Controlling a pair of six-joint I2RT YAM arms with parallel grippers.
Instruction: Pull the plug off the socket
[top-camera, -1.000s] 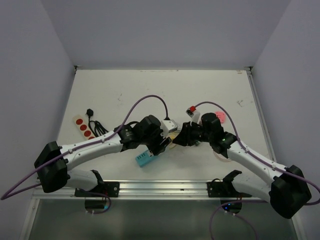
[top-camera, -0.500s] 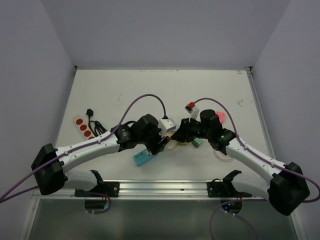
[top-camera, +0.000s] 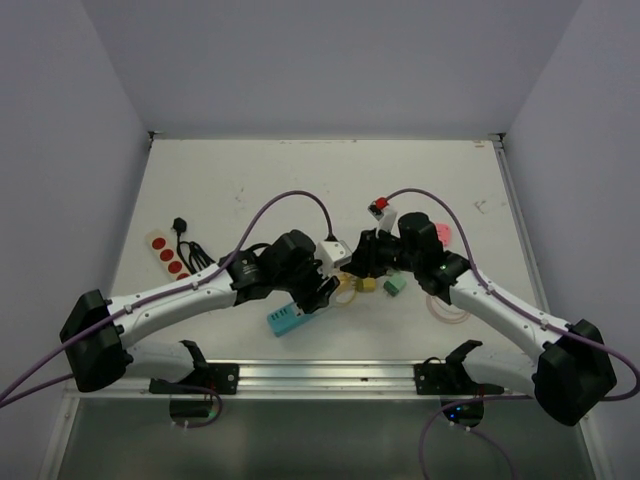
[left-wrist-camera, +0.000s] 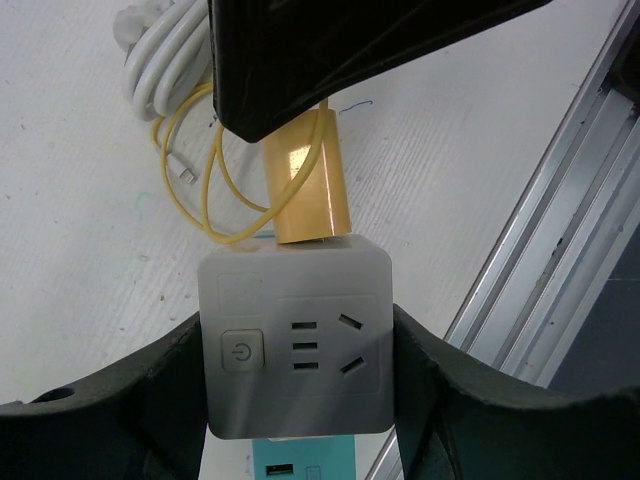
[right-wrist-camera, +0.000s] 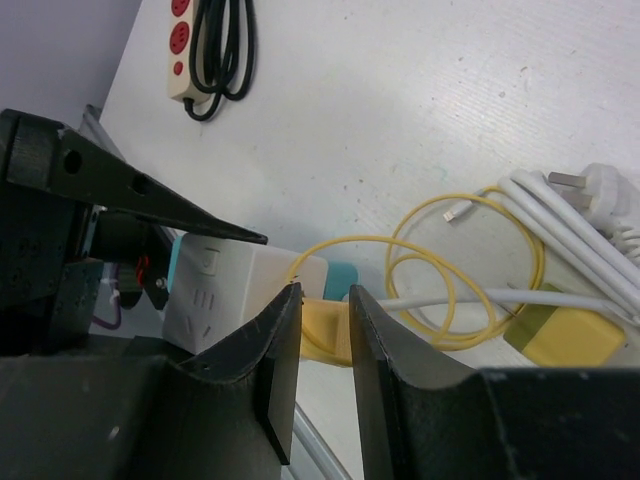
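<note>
A scuffed white table (top-camera: 250, 170) stands between lilac walls (top-camera: 330, 60), with a metal rail (top-camera: 320, 375) along its near edge. Mid-table, the left end effector (left-wrist-camera: 300, 380) clamps the socket (left-wrist-camera: 295, 350). The right end effector (right-wrist-camera: 322, 310) is open at the plug (left-wrist-camera: 305, 190), which sits flush against the socket.

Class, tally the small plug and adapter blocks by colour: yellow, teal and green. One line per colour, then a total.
Yellow: 2, the yellow plug in the white socket and a yellow block on the table
Teal: 1, the teal block
Green: 1, the green block
Total: 4
</note>
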